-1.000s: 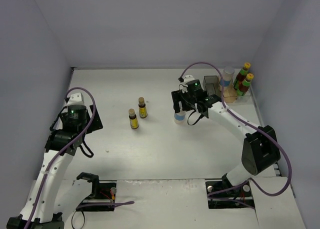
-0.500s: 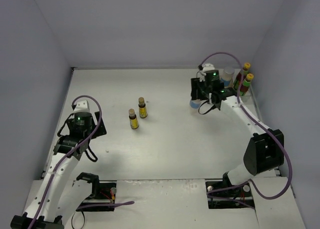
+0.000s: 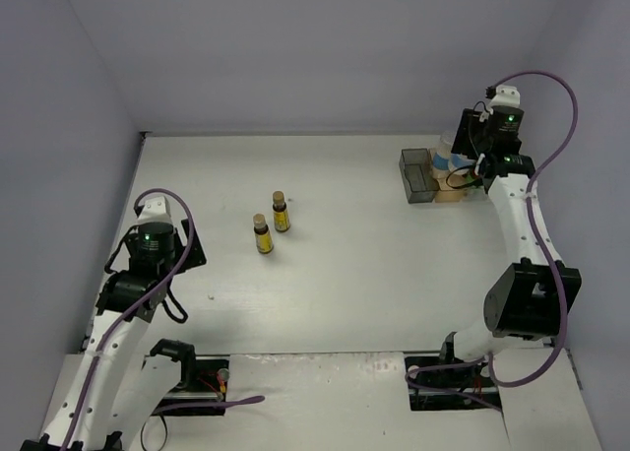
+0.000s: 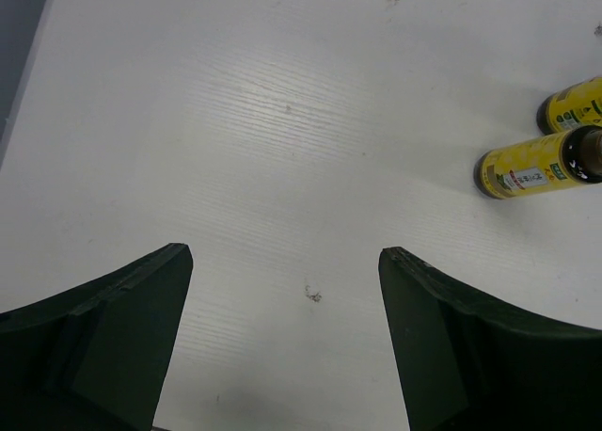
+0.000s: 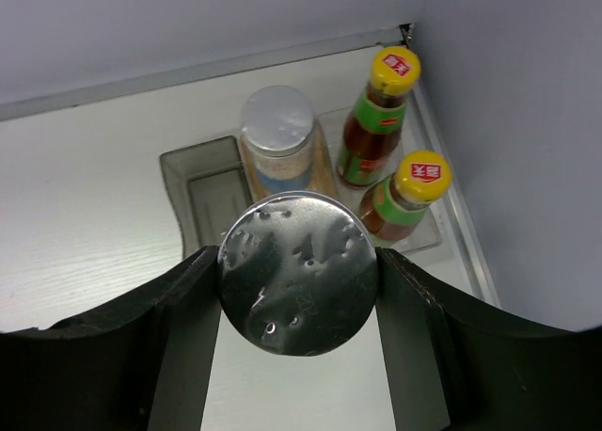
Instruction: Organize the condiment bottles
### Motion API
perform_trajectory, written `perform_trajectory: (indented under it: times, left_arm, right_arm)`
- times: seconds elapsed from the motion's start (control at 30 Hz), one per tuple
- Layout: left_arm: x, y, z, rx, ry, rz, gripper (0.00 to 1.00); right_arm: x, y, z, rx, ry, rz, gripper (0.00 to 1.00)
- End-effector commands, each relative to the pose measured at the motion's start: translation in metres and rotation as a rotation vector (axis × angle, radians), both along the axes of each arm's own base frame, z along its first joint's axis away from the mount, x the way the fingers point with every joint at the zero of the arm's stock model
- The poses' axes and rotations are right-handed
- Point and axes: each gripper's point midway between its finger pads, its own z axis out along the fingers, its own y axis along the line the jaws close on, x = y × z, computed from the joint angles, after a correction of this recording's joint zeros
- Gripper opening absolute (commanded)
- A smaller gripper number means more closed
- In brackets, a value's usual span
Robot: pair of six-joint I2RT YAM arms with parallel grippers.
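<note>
A silver-lidded jar [image 5: 298, 295] hangs above the tray [image 5: 199, 191] at the far right, clamped in the right gripper [image 5: 294, 262]; in the tray stand a second jar [image 5: 277, 130], a far yellow-capped bottle [image 5: 379, 120] and a near yellow-capped bottle [image 5: 403, 200]; the far brown bottle [image 3: 281, 213] and near brown bottle [image 3: 261, 233] stand together mid-table; the left gripper [image 4: 285, 290], jaws wide apart, is at the near left.

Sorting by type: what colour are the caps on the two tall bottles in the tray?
Yellow caps with red marks; clearest in right wrist view.

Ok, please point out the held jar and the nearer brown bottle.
Held jar [image 5: 298, 272]: right wrist view, silver lid.
Nearer brown bottle [image 3: 262, 239]: top view, yellow label.
</note>
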Motion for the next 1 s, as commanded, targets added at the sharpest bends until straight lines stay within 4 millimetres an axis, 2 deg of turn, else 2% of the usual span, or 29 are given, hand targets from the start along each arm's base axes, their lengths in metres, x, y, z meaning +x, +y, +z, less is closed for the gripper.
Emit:
perform_trajectory:
  times: [0.0, 0.1, 0.3, 0.6, 0.83, 0.93, 0.97]
  left_arm:
    - [0.008, 0.003, 0.044, 0.02, -0.102, -0.003, 0.82]
    - [0.007, 0.003, 0.051, 0.021, -0.113, -0.001, 0.81]
    - [0.01, 0.001, 0.05, 0.023, -0.102, -0.013, 0.81]
    - [0.009, 0.0, 0.045, 0.019, -0.084, -0.016, 0.81]
    - [0.005, -0.001, 0.042, 0.006, -0.068, -0.019, 0.81]
    - [0.004, -0.001, 0.042, 0.006, -0.065, -0.02, 0.81]
    - [0.003, -0.001, 0.041, 0.007, -0.062, -0.02, 0.81]
  right_arm:
    - [0.03, -0.016, 0.043, -0.021, -0.182, -0.004, 0.0]
    - [0.041, -0.025, 0.034, -0.016, -0.173, -0.008, 0.0]
    - [0.057, -0.023, 0.013, 0.01, -0.135, 0.008, 0.0]
    - [0.055, -0.029, -0.049, 0.016, -0.019, -0.025, 0.0]
    - [0.053, -0.029, -0.081, 0.03, 0.074, -0.03, 0.17]
    - [0.053, -0.029, -0.093, 0.035, 0.11, -0.031, 0.2]
    - [0.053, -0.029, -0.092, 0.036, 0.11, -0.029, 0.22]
